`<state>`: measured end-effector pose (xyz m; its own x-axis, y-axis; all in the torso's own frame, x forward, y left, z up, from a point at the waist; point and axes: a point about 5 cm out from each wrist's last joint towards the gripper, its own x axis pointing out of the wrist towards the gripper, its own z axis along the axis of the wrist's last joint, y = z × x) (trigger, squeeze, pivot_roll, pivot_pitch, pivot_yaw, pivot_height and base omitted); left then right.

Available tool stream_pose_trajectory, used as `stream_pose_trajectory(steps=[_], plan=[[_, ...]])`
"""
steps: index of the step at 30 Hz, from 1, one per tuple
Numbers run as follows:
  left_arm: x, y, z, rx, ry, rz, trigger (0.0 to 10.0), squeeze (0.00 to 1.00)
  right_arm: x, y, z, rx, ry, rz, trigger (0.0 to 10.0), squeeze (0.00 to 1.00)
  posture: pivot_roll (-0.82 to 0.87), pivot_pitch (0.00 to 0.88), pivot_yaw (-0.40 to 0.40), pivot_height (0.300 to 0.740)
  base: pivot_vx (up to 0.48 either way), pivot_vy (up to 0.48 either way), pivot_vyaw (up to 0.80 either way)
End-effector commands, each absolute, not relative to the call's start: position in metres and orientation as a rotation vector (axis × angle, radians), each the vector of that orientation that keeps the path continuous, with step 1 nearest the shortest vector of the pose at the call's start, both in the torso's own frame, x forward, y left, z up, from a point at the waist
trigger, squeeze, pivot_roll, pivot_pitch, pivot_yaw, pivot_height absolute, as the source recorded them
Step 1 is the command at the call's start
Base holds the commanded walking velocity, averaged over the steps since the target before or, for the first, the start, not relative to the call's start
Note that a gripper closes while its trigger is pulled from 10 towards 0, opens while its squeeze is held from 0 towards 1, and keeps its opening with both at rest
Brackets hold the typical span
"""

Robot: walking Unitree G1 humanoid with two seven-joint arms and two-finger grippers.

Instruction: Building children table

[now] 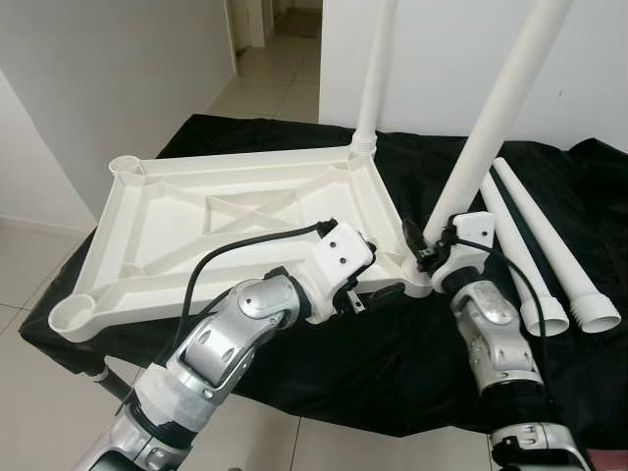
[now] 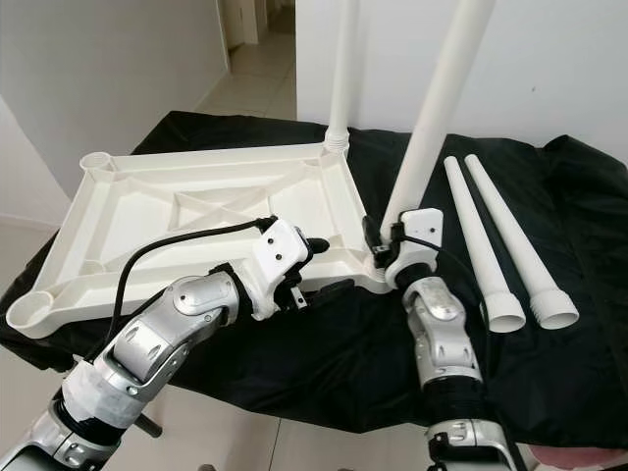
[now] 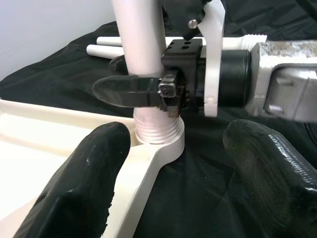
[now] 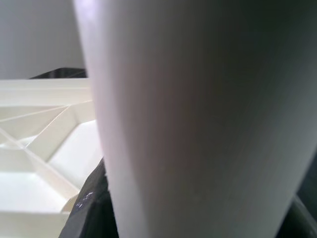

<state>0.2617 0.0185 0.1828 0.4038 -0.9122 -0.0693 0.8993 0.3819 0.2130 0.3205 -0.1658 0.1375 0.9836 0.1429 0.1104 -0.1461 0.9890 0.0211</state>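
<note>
Leg going into near-right corner socket of upturned tabletop.
Table leg stood between R gripper jaws, pinched just above its threaded end; long axis near-upright, tilted. L gripper spread, just beside socket.

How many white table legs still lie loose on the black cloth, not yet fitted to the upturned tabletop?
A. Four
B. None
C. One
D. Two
D: two loose legs lie side by side on the black cloth, to the right of the tabletop, while one leg stands in the far corner socket and the right gripper holds another leg at the near one.
</note>
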Motion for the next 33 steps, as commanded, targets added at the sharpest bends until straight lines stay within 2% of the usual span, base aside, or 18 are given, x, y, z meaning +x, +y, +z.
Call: stream_pose_trajectory(steps=[1, 6, 10, 16, 21, 33], plan=[[0.259, 0.019, 0.185, 0.233, -0.063, -1.201, 10.0, 0.0, 0.317, -0.16, 0.115, 0.09, 0.002, 0.076, 10.0, 0.0, -0.06, 0.0, 0.007, 0.74, 0.0, 0.0, 0.0], [0.259, 0.019, 0.185, 0.231, -0.064, -1.2, 10.0, 0.0, 0.316, -0.156, 0.119, 0.118, -0.011, -0.017, 10.0, 0.0, -0.06, 0.0, -0.001, 0.74, 0.0, 0.0, 0.0], [0.26, 0.017, 0.185, 0.226, -0.07, -1.197, 10.0, 0.0, 0.311, -0.134, 0.121, 0.122, -0.015, -0.225, 10.0, 0.0, -0.06, 0.0, -0.022, 0.74, 0.0, 0.0, 0.0], [0.26, 0.015, 0.185, 0.222, -0.075, -1.193, 10.0, 0.0, 0.309, -0.126, 0.12, 0.138, 0.004, -0.247, 10.0, 0.0, -0.05, 0.0, -0.029, 0.74, 0.0, 0.0, 0.0], [0.258, 0.014, 0.185, 0.218, -0.075, -1.191, 10.0, 0.0, 0.302, -0.141, 0.121, 0.098, 0.002, -0.355, 10.0, 0.0, -0.05, 0.0, -0.035, 0.74, 0.0, 0.0, 0.0], [0.258, 0.018, 0.183, 0.224, -0.068, -1.192, 10.0, 0.0, 0.283, -0.162, 0.115, 0.03, 0.0, -0.452, 10.0, 0.0, -0.05, 0.0, -0.034, 0.74, 0.0, 0.0, 0.0]])
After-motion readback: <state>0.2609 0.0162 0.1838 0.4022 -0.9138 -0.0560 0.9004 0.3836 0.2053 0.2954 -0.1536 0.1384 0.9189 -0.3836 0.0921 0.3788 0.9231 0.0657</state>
